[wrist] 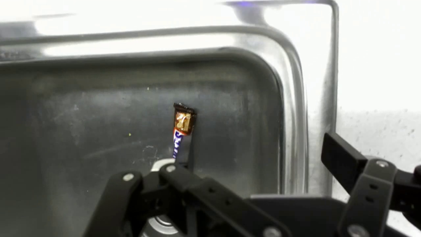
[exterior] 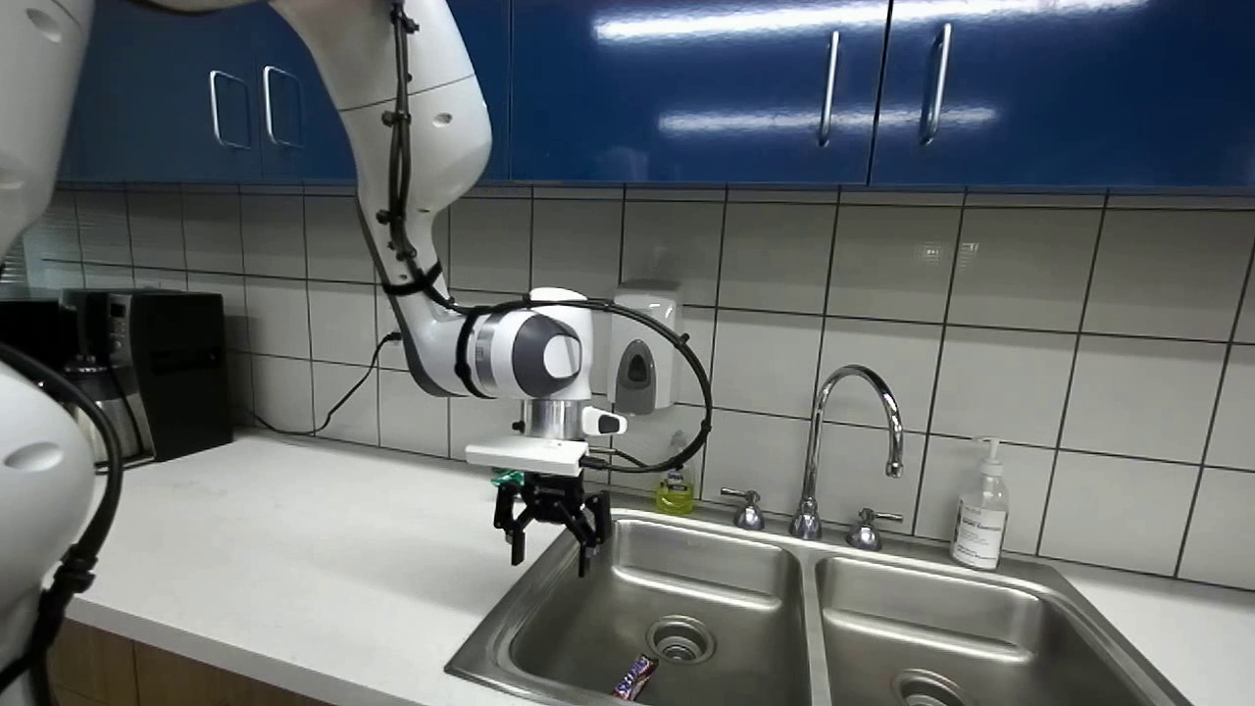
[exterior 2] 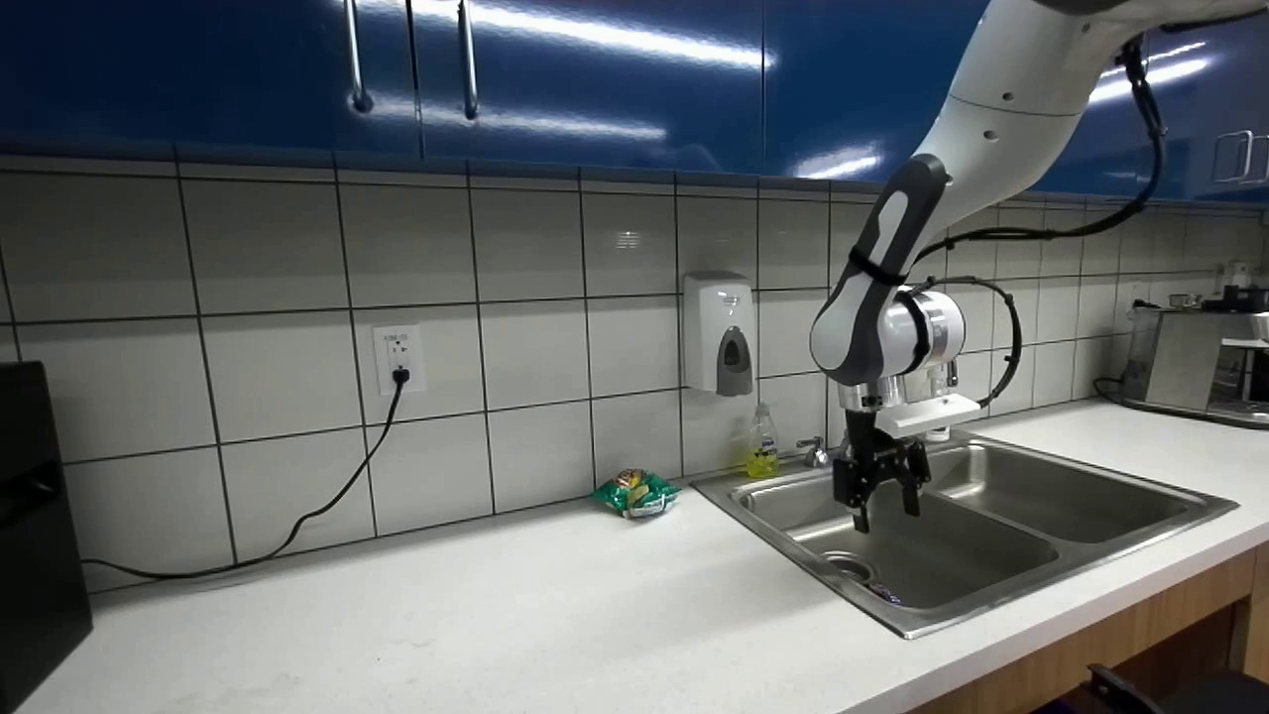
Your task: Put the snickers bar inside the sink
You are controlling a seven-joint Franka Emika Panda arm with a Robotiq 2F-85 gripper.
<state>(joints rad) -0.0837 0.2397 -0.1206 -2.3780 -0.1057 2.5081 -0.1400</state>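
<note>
Wrist view gives me the snickers bar (wrist: pixel 183 121) on the floor of the sink (wrist: pixel 324 98), its brown end and some lettering showing, the remainder covered by one finger of my tool (exterior: pixel 551 567). I have that tool raised over the sink, pointing down, with its fingers standing well apart. In both exterior views the bar lies in the basin (exterior: pixel 745 657) beneath my tool (one of two, side by side), just beside the drain (exterior: pixel 681 639); whether bar and drain touch I cannot tell. On the tabletop (exterior 2: pixel 446 615) near the sink, a crinkled green packet (exterior 2: pixel 637 494) rests close to the tiled wall (exterior 2: pixel 525 347). A clear bottle of yellow liquid (exterior 2: pixel 762 456) stands at the sink's back corner, the curved faucet (exterior: pixel 806 520) rises from the back rim, and beyond it from my tool I see a pump bottle (exterior: pixel 980 525) with a white label. A white dispenser (exterior 2: pixel 701 337) is fixed to the wall, higher than the yellow liquid, and blue cabinets (exterior: pixel 686 83) run above the tiles.
</note>
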